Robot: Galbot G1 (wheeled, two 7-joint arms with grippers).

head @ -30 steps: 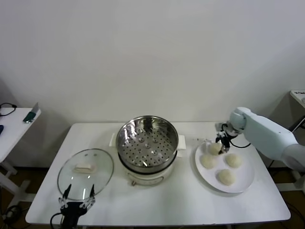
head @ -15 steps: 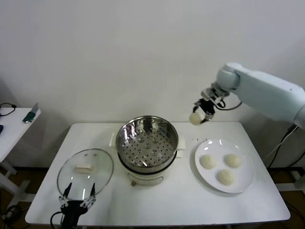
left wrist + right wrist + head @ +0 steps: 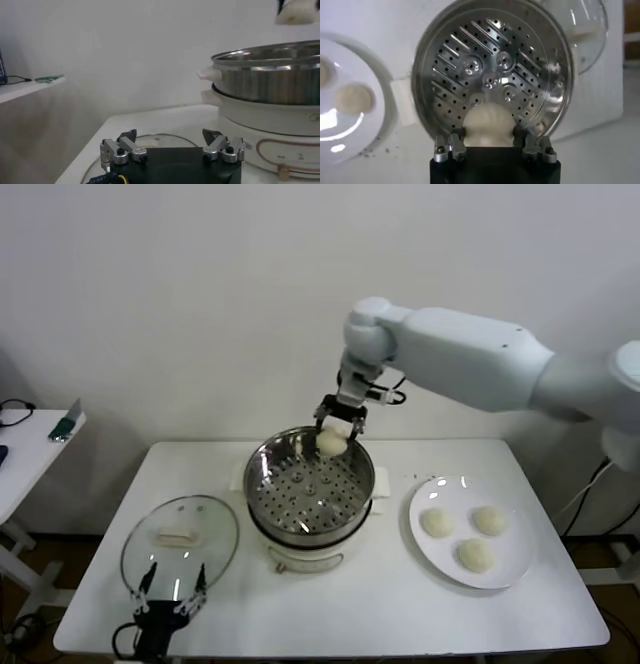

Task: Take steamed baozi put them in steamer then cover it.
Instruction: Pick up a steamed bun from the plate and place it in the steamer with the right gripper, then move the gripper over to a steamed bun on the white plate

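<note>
Holding 1 baozi (image 3: 331,443) in my right hand (image 3: 335,427), I have it above the far rim of the steamer (image 3: 309,484), over the bare perforated tray. 3 more baozi (image 3: 472,537) sit on the white plate (image 3: 514,565). My left hand (image 3: 169,603) waits spread wide at the worktop's (image 3: 400,604) near edge, beside the cover (image 3: 180,544).

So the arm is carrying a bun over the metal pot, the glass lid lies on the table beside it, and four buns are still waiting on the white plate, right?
Not quite: only three buns remain on the white plate, as the head view shows. The rest holds: the right tool grips a fourth bun over the open steamer, and the glass lid lies on the table beside it.
</note>
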